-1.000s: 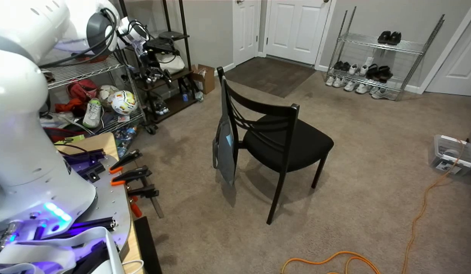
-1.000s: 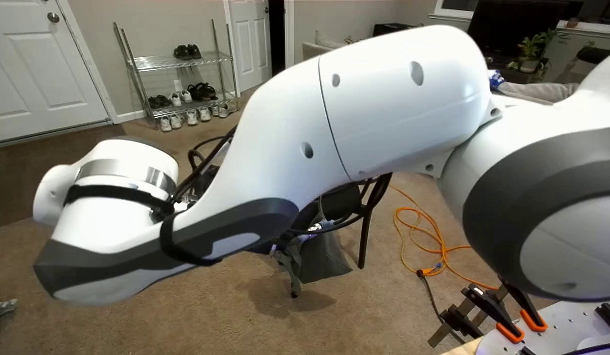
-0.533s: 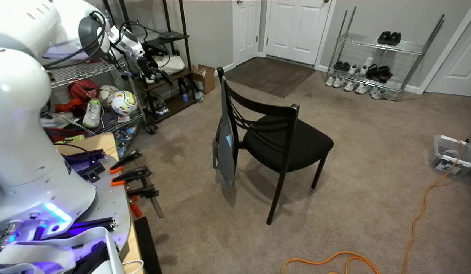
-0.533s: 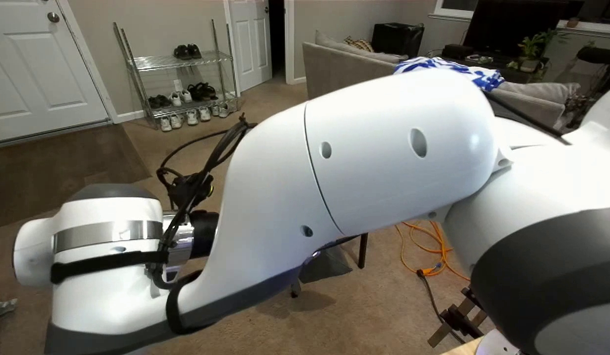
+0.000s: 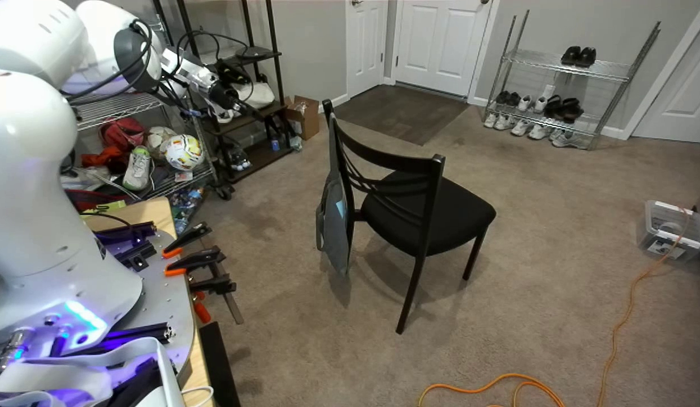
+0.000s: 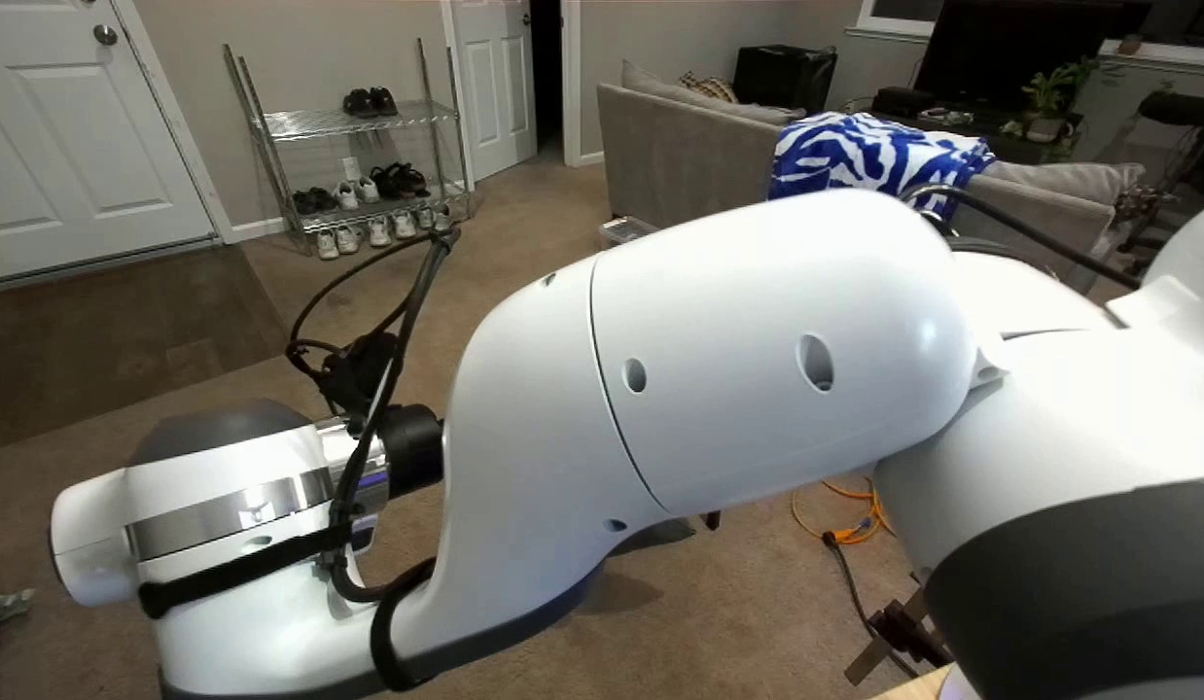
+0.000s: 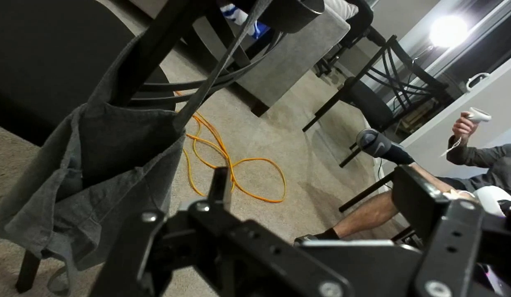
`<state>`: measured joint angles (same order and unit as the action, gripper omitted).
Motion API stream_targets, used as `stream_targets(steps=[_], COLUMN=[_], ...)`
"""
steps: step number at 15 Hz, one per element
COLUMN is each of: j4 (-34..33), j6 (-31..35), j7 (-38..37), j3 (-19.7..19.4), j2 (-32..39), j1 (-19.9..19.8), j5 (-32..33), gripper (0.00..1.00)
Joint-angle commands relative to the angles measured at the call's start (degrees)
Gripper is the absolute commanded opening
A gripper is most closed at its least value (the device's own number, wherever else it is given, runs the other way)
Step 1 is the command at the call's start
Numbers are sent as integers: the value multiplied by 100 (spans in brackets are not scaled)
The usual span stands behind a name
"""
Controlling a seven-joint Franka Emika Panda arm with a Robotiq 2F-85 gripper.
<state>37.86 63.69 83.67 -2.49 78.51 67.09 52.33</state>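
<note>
Air is all that is held by the claw (image 7: 318, 187); its two fingers (image 7: 219, 187) are spread well apart. A gray bag (image 7: 119, 189) is hung by its straps (image 7: 191, 108) on the back of a black chair (image 5: 437, 215), and in an exterior view a gap is seen between claw and bag. The step is best guessed as reaching. For a grab, the claw would need to be brought closer, with a strap between its fingers.
</note>
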Motion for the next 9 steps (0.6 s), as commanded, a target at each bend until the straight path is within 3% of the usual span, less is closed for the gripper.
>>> stream_targets(steps=[1, 9], j4=[-139, 145], j6=[-41, -670], j7=[47, 704], j3=[2, -424], j2=[82, 301], j1=[-2, 488], j5=[21, 1056], gripper=[100, 100])
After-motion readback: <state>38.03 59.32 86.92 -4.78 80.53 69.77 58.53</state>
